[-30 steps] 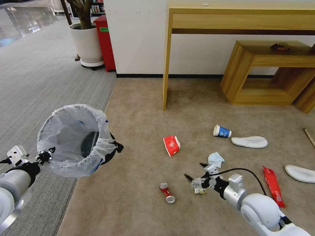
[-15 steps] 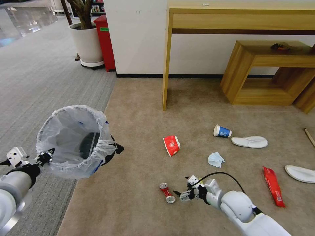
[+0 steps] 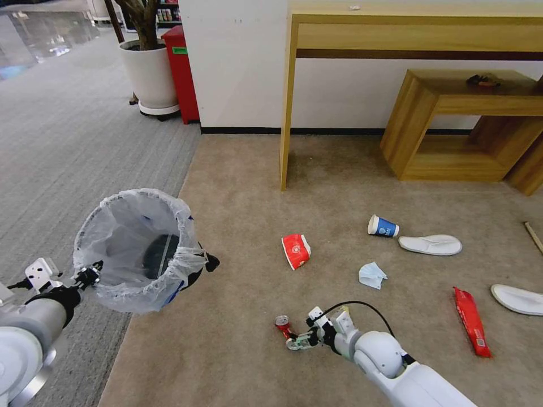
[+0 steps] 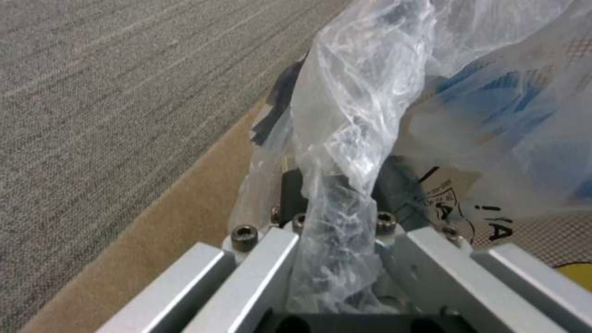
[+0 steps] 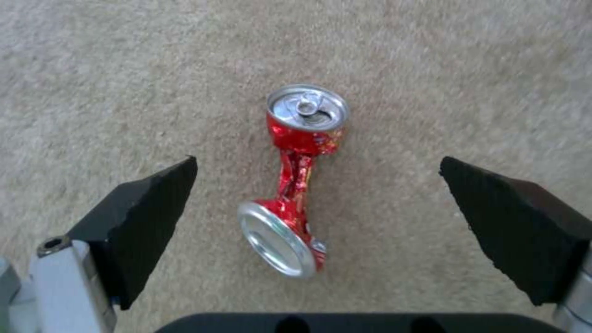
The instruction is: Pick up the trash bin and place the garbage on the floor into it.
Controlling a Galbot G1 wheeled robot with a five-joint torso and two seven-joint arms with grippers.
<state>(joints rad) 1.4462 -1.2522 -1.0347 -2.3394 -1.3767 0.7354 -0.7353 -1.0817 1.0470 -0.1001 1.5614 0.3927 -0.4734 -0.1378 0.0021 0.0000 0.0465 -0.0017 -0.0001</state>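
The trash bin (image 3: 141, 249), dark with a crinkly white bag over its rim, hangs tilted above the carpet edge. My left gripper (image 3: 90, 274) is shut on its rim; in the left wrist view the bag (image 4: 345, 138) is pinched between the left gripper's (image 4: 336, 222) fingers. A crushed red can (image 3: 281, 323) lies on the beige floor (image 3: 237, 186). My right gripper (image 3: 295, 341) hovers at it, open. In the right wrist view the can (image 5: 296, 180) lies between the black pads (image 5: 142, 222) of the right gripper (image 5: 317, 162), untouched.
More litter lies to the right: a red cup (image 3: 296, 250), blue cup (image 3: 383, 226), face mask (image 3: 371, 275), red wrapper (image 3: 470, 319), two white slippers (image 3: 430, 245), a stick (image 3: 533, 236). A desk leg (image 3: 287, 113), low bench (image 3: 452, 124) and planter (image 3: 148, 73) stand behind.
My right gripper has swung left and down from near the face mask to the crushed can. The bin in my left gripper has shifted slightly right and lower.
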